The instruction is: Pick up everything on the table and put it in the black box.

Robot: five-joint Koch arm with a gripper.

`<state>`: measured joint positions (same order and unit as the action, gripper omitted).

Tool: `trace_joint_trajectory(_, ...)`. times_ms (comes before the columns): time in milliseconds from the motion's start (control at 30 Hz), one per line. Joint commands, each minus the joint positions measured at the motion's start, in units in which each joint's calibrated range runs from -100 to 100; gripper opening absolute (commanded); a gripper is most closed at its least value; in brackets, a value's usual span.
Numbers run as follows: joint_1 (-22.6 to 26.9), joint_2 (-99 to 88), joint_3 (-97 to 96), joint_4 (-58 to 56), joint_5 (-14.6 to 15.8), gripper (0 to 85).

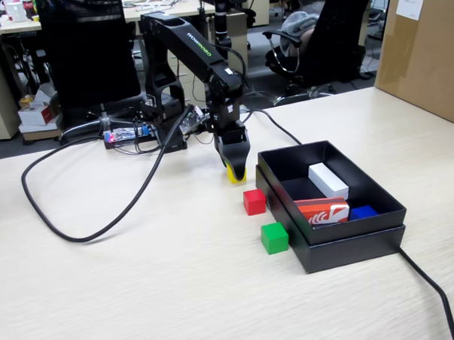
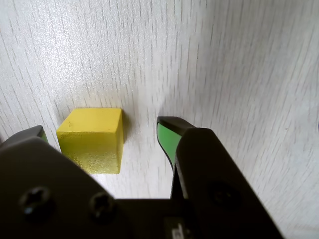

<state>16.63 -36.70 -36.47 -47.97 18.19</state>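
Your gripper [image 2: 102, 137] is standing open over the yellow cube [image 2: 92, 139], jaws spread wider than the cube. In the wrist view the cube is sitting between the two green-padded fingertips [image 2: 167, 137], close to the left one and apart from the right one, with bare table [image 2: 224, 59] showing in the gap. The cube is resting flat on the table; nothing is gripping it.

In the fixed view your gripper [image 1: 234, 168] is pointing straight down, its tips at table level, and the yellow cube [image 1: 235, 174] is peeking out below the black jaws. Your arm [image 1: 195, 55] is reaching forward from its base at the far edge of the table, upper link sloping down toward the wrist, the wrist bending to carry the gripper vertical.

The red cube [image 1: 254, 201] is lying just beside the gripper on the near side, apart from it. The green cube [image 1: 274, 237] is sitting nearer still to the camera, close against the black box [image 1: 343, 244], whether touching you cannot tell. Both are on the table, outside the box.

The box is standing to the right of the gripper, holding a white block [image 1: 328, 180], an orange-red block [image 1: 322, 210] and a blue piece [image 1: 362, 211]. A black cable [image 1: 86, 229] is looping across the table to the left.
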Motion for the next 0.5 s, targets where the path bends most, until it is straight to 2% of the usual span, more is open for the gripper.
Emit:
trace_joint_trajectory(0,0.34,1.07,4.74,0.93,0.05,44.9)
trace_joint_trajectory(300,0.34,4.86,7.27,0.93,-0.29,38.7)
trace_joint_trajectory(400,0.24,5.43,7.27,0.93,-0.54,28.1)
trace_joint_trajectory(467,0.20,5.43,6.91,0.93,-0.54,28.1)
